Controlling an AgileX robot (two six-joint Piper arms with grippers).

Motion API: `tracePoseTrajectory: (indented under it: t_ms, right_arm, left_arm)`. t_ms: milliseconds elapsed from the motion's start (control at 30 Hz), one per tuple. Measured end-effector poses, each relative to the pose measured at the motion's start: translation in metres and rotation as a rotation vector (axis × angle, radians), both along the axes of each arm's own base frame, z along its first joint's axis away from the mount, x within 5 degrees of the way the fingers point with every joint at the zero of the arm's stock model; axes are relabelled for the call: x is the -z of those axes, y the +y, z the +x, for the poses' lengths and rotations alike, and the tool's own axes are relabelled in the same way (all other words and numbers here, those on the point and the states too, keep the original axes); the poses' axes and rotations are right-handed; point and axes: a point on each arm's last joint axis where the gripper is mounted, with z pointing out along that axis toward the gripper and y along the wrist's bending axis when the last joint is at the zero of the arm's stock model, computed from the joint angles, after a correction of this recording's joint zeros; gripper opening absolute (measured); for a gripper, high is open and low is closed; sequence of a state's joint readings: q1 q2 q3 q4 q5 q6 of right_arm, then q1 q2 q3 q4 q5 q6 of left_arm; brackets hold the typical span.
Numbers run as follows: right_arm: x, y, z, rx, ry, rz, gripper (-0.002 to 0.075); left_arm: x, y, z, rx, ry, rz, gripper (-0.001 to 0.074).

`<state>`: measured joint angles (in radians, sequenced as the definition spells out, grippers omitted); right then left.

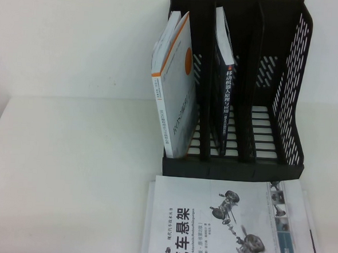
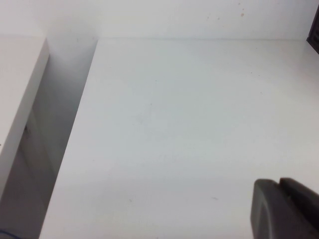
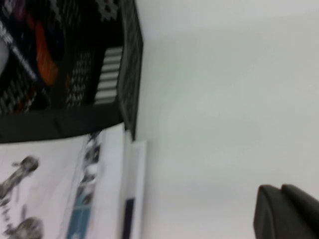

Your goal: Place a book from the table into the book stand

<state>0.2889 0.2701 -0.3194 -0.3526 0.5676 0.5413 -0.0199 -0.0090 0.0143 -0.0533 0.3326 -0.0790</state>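
Note:
The dark navy book (image 1: 224,90) with white characters stands upright in the middle slot of the black book stand (image 1: 301,83) at the back right of the white table (image 1: 68,172). In the right wrist view its orange blob (image 3: 45,59) shows. Neither gripper shows in the high view. My left gripper (image 2: 279,183) hangs over bare tabletop, fingers together, holding nothing. My right gripper (image 3: 280,189) is over bare table to the right of the stand, fingers together, holding nothing.
A white book with an orange stripe (image 1: 174,86) leans in the stand's left slot; the right slot holds nothing. A white car-suspension book (image 1: 220,221) lies flat in front of the stand and also shows in the right wrist view (image 3: 50,184). The table's left edge (image 2: 75,129) borders a gap.

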Motion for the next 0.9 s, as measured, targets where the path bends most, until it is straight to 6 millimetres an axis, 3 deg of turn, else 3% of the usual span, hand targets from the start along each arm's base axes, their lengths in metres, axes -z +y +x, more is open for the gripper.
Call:
tracePoseTrajectory:
  t_ms: [200,500,900]
  right_arm:
    - [0.004,-0.009,-0.020,0.069,-0.156,-0.081,-0.0003]
    - [0.079,-0.007,-0.016,0.138,-0.092,-0.011,-0.0003]
    - [0.081,-0.005,-0.015,0.104,-0.122,-0.019,-0.0003]
  left_arm:
    - [0.000,0.000,0.000,0.000,0.000,0.000,-0.0002]
    - [0.000,0.000,0.000,0.001,0.000,0.002,-0.0002]
    - [0.000,0.000,0.000,0.001,-0.001,0.002,-0.0002]
